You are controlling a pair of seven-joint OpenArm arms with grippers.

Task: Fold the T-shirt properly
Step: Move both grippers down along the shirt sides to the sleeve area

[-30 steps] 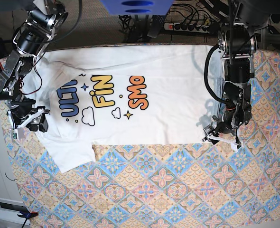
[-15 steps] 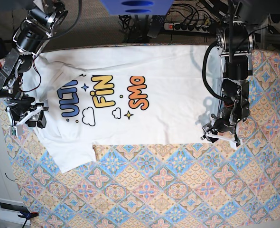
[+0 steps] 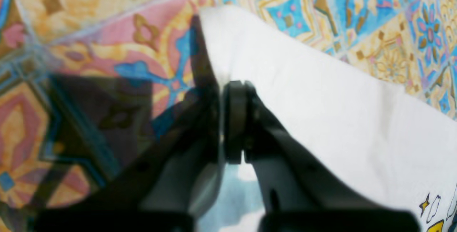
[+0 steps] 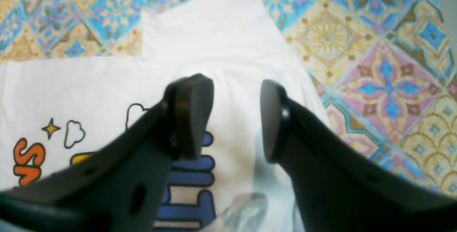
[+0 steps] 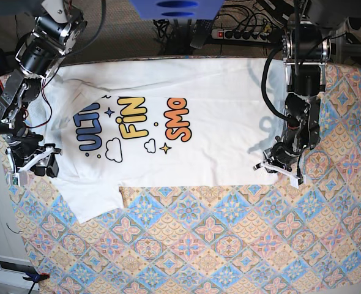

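Observation:
The white T-shirt (image 5: 186, 141) lies spread flat on the patterned cloth, print facing up, with one sleeve pointing toward the front right. My left gripper (image 5: 278, 170) is down at the shirt's left front corner. In the left wrist view its jaws (image 3: 234, 117) are pressed together on the T-shirt's edge (image 3: 321, 92). My right gripper (image 5: 32, 166) stands at the shirt's right edge by the sleeve. In the right wrist view it (image 4: 235, 117) is open over the T-shirt (image 4: 221, 39), next to the blue lettering, with nothing between its fingers.
A colourful tiled tablecloth (image 5: 217, 245) covers the table and shows in front of the shirt and to its left. A power strip (image 5: 241, 33) with cables lies behind the table. A blue object (image 5: 174, 9) hangs at the top centre.
My left gripper has slid onto the shirt's left front corner and gone from open to shut. My right gripper has drifted a little toward the shirt's right edge, still open.

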